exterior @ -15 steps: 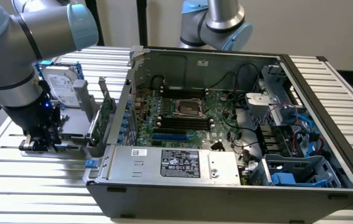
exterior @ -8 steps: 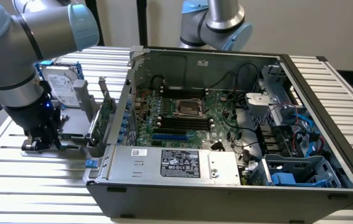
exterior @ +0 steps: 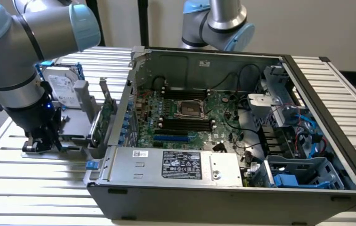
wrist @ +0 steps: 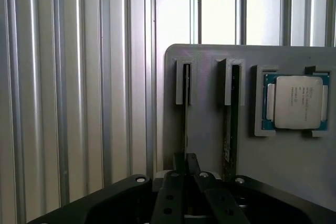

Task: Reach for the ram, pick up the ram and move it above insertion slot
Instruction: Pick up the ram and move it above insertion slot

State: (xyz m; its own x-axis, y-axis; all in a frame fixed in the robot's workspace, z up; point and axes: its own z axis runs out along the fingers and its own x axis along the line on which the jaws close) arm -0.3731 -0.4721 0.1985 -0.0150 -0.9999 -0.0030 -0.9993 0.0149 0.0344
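The ram [wrist: 186,124], a thin green stick seen edge-on in the wrist view, stands in a grooved guide on a gray holder plate [wrist: 207,129]. Its near end disappears between the dark fingertips of the gripper [wrist: 186,162]. The fingertips look pinched onto the stick from both sides, with no gap visible, so the gripper seems to be grasping the ram while it sits seated in its guide. A second stick [wrist: 231,124] stands just beside it in a parallel guide. Past that, a square silver processor chip [wrist: 296,100] lies in its own pocket on the same plate. The plate rests on a table [wrist: 79,103] of ribbed metal slats. In the exterior view the gripper [exterior: 42,143] is down low at the holder plate [exterior: 71,126] on that view's left. A hard drive [exterior: 61,87] and a green expansion card [exterior: 107,117] stand upright nearby. Right beside the plate, toward the exterior view's right, is an open computer case [exterior: 228,195]. The insertion slot [exterior: 184,125] is one of several long black sockets lying side by side on the motherboard [exterior: 225,117]. The work appears to be at the pickup step: the reach looks finished, the grip looks made, and the stick has not been lifted. Freeing it would likely call for a straight pull along the guide grooves, without twisting, so that the thin board neither binds nor brushes the stick beside it.
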